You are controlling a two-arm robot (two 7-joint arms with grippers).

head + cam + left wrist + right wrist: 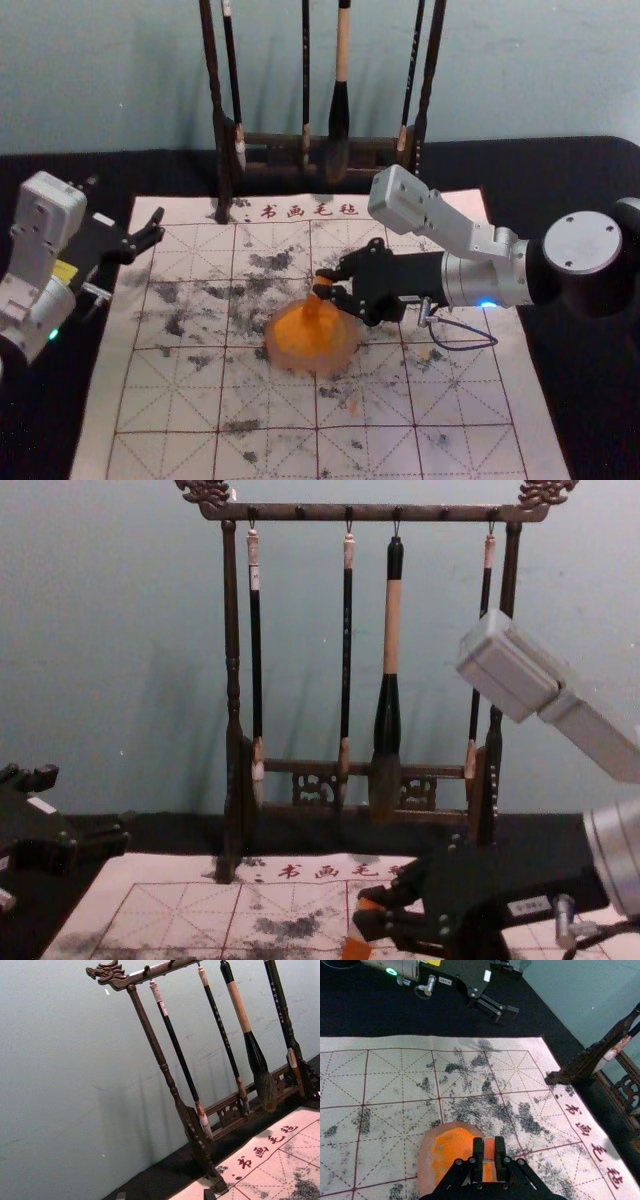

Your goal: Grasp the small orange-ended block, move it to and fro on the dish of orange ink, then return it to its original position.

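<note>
My right gripper point(326, 284) reaches in from the right and is shut on the small block point(314, 304), whose lower end stands over the orange ink in the round dish point(285, 356); whether it touches the ink I cannot tell. The right wrist view has the block point(489, 1150) pinched between the fingertips of the right gripper point(489, 1156), with the dish point(424, 1167) beneath. From the chest, the block point(354, 946) looks tilted and orange. My left gripper point(127, 205) is parked open at the mat's left edge; its fingertips point(121, 1195) edge into the left wrist view.
A dark wooden rack point(222, 150) with several hanging brushes stands behind the mat, close to its back edge. The ink-smudged grid mat point(170, 400) lies on a black-covered table point(60, 430). A wall rises behind the rack.
</note>
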